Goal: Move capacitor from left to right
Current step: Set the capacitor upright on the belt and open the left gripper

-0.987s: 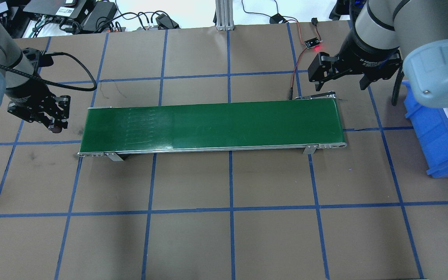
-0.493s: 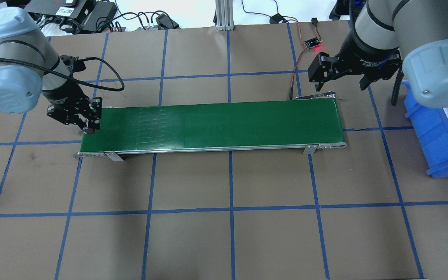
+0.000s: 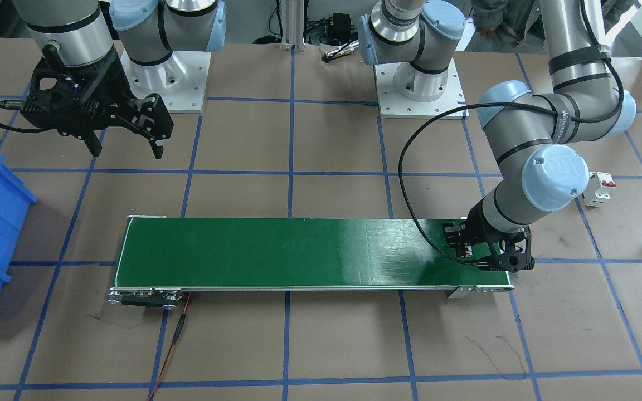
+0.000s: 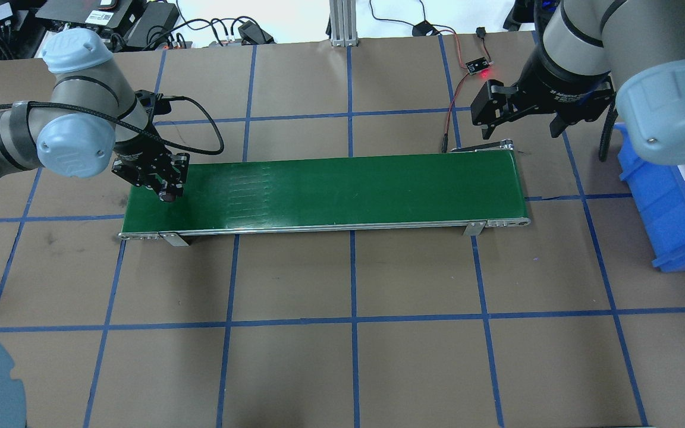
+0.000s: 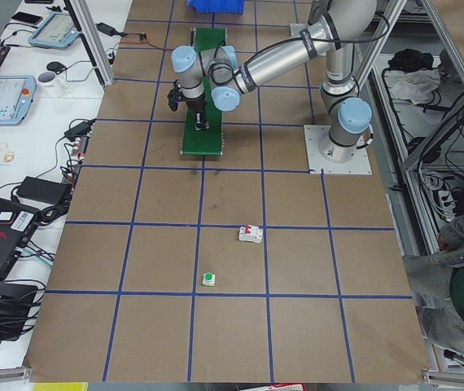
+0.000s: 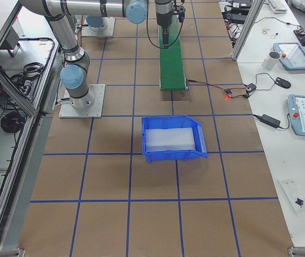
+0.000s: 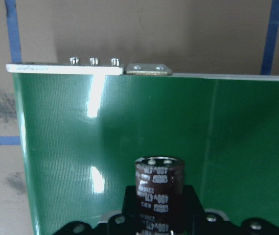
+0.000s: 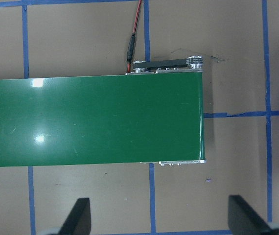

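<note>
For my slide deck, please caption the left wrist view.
Left gripper, shut on the capacitor, poised over one end of the green conveyor belt.

The overhead camera looks forward and down over the robot's shoulders on the surface. The front-facing one looks steeply back from the opposite edge, and both share the conveyor belt. Two side cameras watch from afar at either end. The left wrist camera sits close over the belt's end, while the camera above the right gripper looks straight down from higher.
</note>
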Action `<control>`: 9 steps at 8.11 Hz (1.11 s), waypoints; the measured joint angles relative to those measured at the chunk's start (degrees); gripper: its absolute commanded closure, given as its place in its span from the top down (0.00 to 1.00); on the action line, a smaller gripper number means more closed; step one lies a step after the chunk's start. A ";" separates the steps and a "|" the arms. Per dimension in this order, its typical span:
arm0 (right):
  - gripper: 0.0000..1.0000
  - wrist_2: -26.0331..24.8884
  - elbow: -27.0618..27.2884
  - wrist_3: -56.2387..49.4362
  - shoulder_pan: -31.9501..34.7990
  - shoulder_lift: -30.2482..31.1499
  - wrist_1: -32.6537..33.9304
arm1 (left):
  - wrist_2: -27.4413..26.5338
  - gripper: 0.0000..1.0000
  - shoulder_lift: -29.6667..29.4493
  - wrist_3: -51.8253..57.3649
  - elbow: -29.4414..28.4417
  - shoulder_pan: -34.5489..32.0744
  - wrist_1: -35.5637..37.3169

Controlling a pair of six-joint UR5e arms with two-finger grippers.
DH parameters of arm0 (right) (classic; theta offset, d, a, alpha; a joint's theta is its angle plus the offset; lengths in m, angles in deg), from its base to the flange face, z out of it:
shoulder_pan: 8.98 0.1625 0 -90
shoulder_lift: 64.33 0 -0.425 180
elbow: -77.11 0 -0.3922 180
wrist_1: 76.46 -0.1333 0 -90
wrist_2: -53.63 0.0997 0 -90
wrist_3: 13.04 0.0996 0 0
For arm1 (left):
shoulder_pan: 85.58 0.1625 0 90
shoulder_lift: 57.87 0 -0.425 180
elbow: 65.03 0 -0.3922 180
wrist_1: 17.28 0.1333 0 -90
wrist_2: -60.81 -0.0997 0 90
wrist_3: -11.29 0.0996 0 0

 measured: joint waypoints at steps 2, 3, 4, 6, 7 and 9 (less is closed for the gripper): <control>1.00 0.00 -0.01 0.00 0.00 0.00 0.00 | -0.09 0.12 -1.21 0.75 -0.09 -0.27 1.92; 1.00 0.00 -0.01 0.00 0.00 0.00 0.00 | -0.08 0.14 -1.43 1.02 -0.17 -0.28 2.37; 1.00 0.00 -0.01 0.00 0.00 0.00 0.00 | -0.06 0.17 -1.53 1.15 -0.23 -0.30 2.65; 1.00 0.00 -0.01 0.03 0.00 0.00 0.00 | -0.03 0.49 -1.57 1.23 -0.20 -0.31 2.96; 1.00 0.00 -0.01 0.02 0.00 0.00 0.00 | 0.04 0.73 -1.54 1.24 -0.17 -0.35 3.01; 1.00 0.00 -0.01 0.00 0.00 0.00 0.00 | 0.23 1.00 -1.45 1.16 -0.12 -0.38 3.30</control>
